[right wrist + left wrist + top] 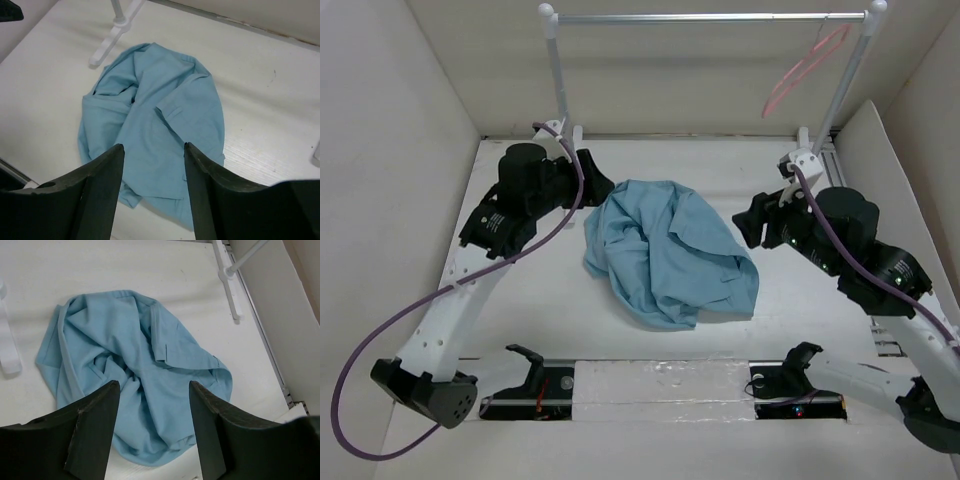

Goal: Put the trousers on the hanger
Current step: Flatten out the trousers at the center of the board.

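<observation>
The light-blue trousers (668,252) lie crumpled in a heap in the middle of the white table; they also show in the left wrist view (135,370) and the right wrist view (155,120). The pink hanger (807,57) hangs on the rail at the back right. My left gripper (592,178) hovers open and empty at the heap's left edge, its fingers (95,425) above the cloth. My right gripper (752,222) hovers open and empty just right of the heap, its fingers (102,185) apart over the cloth.
A silver-white garment rail (710,17) with upright posts (558,75) stands at the back; its foot shows in the left wrist view (231,295) and the right wrist view (107,42). White walls (390,150) enclose the table on three sides.
</observation>
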